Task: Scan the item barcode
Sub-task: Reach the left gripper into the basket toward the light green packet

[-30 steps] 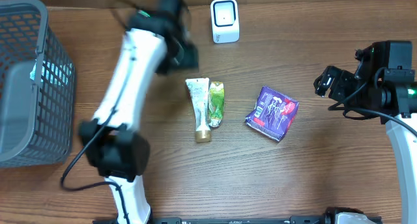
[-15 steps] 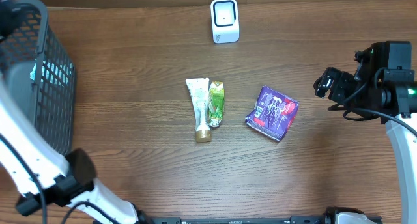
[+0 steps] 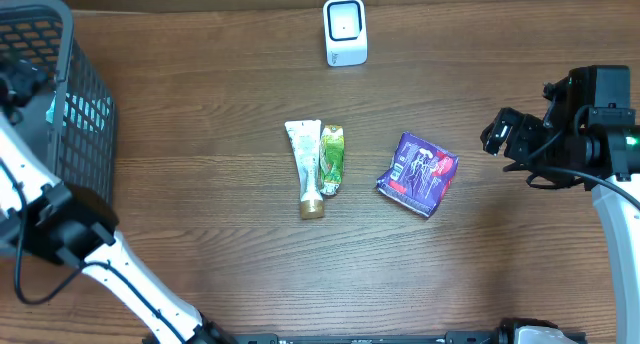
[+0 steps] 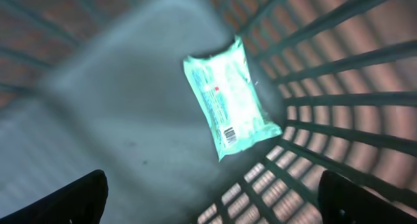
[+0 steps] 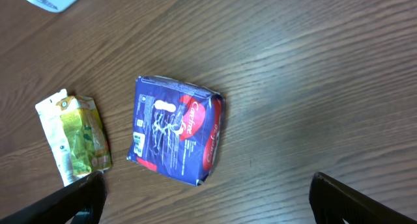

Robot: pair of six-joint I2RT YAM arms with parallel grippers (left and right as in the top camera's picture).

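A teal wipes packet (image 4: 231, 97) with a small barcode lies loose on the floor of the grey basket (image 4: 339, 100); from overhead it shows through the mesh (image 3: 51, 108). My left gripper (image 4: 212, 211) hovers open above it, holding nothing, and sits over the basket (image 3: 18, 80) at the far left. The white scanner (image 3: 345, 31) stands at the back centre. A purple packet (image 3: 418, 173) lies right of centre, also in the right wrist view (image 5: 176, 139). My right gripper (image 3: 497, 132) hangs open to its right, empty (image 5: 208, 204).
A white tube (image 3: 304, 167) and a green pouch (image 3: 331, 159) lie side by side mid-table, with the green pouch (image 5: 81, 142) at the left of the right wrist view. The basket's tall mesh wall (image 3: 85, 134) borders the table's left side.
My left arm swung from near the scanner over to the basket, and its jaws opened wide. The right arm and the table items stayed put.
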